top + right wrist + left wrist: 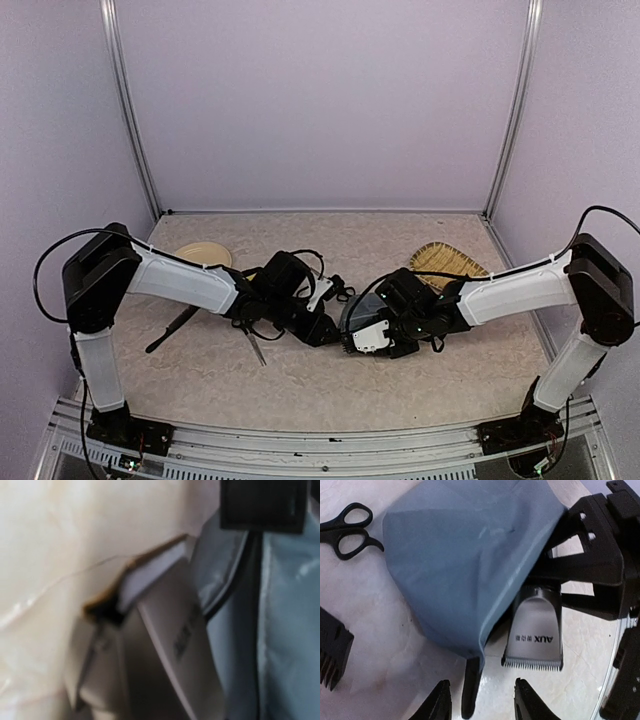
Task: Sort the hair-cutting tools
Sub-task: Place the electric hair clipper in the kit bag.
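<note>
At the centre of the table (300, 390), the grey zip pouch (465, 565) lies with its mouth raised, and the black-and-silver electric clipper (536, 630) sits partly inside it. The silver blade head, marked AUX, protrudes from under the fabric edge with its teeth toward the left gripper (482, 697). That gripper's fingers stand apart and hold nothing; a black tab at the pouch's corner lies between them without touching either. The right gripper (572, 545) is clamped around the clipper's body; its own wrist view is blurred and shows the clipper's head close up and one finger against the fabric. One pair of black-handled scissors (347, 530) lies on the table just beyond the pouch, apart from it. A small black toothed piece (332, 652) rests near the pouch's other side. The long black comb (172, 330) lies well to the left, near the round beige plate (203, 254). A woven basket (447, 262) sits at the right rear.
</note>
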`<action>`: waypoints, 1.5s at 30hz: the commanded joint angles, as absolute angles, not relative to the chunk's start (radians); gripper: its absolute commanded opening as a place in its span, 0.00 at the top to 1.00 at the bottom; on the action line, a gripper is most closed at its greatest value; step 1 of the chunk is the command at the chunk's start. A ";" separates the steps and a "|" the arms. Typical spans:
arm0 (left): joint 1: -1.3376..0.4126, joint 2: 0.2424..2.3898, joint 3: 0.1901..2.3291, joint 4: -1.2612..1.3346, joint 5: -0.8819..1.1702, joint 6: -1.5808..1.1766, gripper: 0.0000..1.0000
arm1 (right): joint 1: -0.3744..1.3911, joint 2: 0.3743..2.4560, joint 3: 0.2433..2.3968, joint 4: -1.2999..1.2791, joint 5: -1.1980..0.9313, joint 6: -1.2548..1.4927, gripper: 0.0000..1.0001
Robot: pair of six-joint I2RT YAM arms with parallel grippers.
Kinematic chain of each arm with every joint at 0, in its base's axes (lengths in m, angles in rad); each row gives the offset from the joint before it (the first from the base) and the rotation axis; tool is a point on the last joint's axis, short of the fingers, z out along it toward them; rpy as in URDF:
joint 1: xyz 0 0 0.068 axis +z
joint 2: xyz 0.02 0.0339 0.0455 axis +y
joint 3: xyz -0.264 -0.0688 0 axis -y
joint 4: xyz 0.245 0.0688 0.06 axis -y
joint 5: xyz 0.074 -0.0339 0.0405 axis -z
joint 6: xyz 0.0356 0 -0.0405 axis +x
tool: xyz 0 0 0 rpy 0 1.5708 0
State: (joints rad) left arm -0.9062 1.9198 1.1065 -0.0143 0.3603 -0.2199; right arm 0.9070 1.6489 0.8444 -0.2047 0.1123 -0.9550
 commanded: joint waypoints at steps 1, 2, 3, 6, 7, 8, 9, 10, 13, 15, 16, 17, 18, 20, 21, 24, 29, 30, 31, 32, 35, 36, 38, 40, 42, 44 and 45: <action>-0.925 1.986 1.165 0.006 0.311 -0.210 0.63 | 0.900 1.610 0.845 -0.212 0.093 -0.940 0.86; -0.925 1.994 1.171 0.009 0.315 -0.208 0.66 | 0.900 1.607 0.843 -0.211 0.091 -0.941 0.86; -0.925 2.001 1.174 0.011 0.327 -0.206 0.73 | 0.900 1.606 0.843 -0.211 0.093 -0.940 0.86; -0.925 2.008 1.176 0.012 0.358 -0.207 0.89 | 0.898 1.606 0.843 -0.213 0.103 -0.938 0.86; -0.925 2.005 1.168 0.012 0.364 -0.205 0.93 | 0.898 1.604 0.841 -0.210 0.105 -0.938 0.86; -0.925 2.000 1.161 0.012 0.372 -0.201 0.96 | 0.898 1.597 0.836 -0.206 0.108 -0.939 0.86; -0.925 1.994 1.151 0.012 0.379 -0.198 0.99 | 0.898 1.589 0.831 -0.197 0.114 -0.940 0.86; -0.925 1.990 1.143 0.012 0.386 -0.195 1.00 | 0.898 1.582 0.825 -0.185 0.119 -0.941 0.87; -0.925 1.981 1.126 0.010 0.409 -0.191 1.00 | 0.896 1.566 0.815 -0.145 0.144 -0.943 0.86; -0.925 1.979 1.120 0.009 0.428 -0.191 1.00 | 0.893 1.567 0.814 -0.114 0.173 -0.942 0.86; -0.925 1.979 1.119 0.010 0.440 -0.189 1.00 | 0.894 1.570 0.813 -0.096 0.186 -0.941 0.87; -0.925 1.978 1.116 0.008 0.445 -0.189 1.00 | 0.893 1.571 0.815 -0.089 0.194 -0.937 0.87; -0.925 1.979 1.116 0.007 0.449 -0.190 1.00 | 0.891 1.571 0.818 -0.087 0.193 -0.935 0.87; -0.922 1.979 1.117 0.003 0.468 -0.187 1.00 | 0.887 1.577 0.818 -0.071 0.209 -0.939 0.87; -0.921 1.977 1.115 0.002 0.476 -0.188 1.00 | 0.888 1.583 0.818 -0.065 0.224 -0.943 0.87; -0.912 1.970 1.113 -0.001 0.511 -0.190 1.00 | 0.886 1.605 0.813 -0.054 0.266 -0.970 0.87; -0.880 1.930 1.076 0.034 0.564 -0.221 1.00 | 0.887 1.623 0.787 -0.050 0.274 -1.015 0.87; -0.871 1.925 1.072 0.040 0.570 -0.227 1.00 | 0.886 1.618 0.783 -0.052 0.264 -1.019 0.87; -0.862 1.921 1.068 0.042 0.575 -0.230 1.00 | 0.887 1.612 0.779 -0.054 0.254 -1.022 0.87; -0.856 1.918 1.065 0.043 0.580 -0.231 1.00 | 0.887 1.609 0.775 -0.052 0.251 -1.024 0.87; -0.846 1.914 1.063 0.036 0.588 -0.231 1.00 | 0.886 1.605 0.776 -0.056 0.250 -1.033 0.87; -0.844 1.914 1.062 0.034 0.594 -0.229 1.00 | 0.886 1.608 0.777 -0.058 0.254 -1.037 0.87; -0.844 1.911 1.061 0.032 0.603 -0.227 1.00 | 0.883 1.619 0.783 -0.065 0.264 -1.042 0.87; -0.844 1.910 1.063 0.026 0.612 -0.225 1.00 | 0.877 1.635 0.796 -0.070 0.273 -1.033 0.87; -0.845 1.907 1.059 0.024 0.621 -0.223 1.00 | 0.873 1.651 0.815 -0.077 0.282 -1.017 0.87; -0.847 1.907 1.060 0.020 0.625 -0.222 1.00 | 0.871 1.671 0.829 -0.080 0.306 -1.013 0.87; -0.850 1.908 1.060 0.018 0.627 -0.223 1.00 | 0.872 1.687 0.833 -0.082 0.326 -1.017 0.87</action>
State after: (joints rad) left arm -0.8532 1.9457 1.0767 0.0544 0.5777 -0.2249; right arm 0.9066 1.6375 0.8059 -0.0322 0.1978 -1.0229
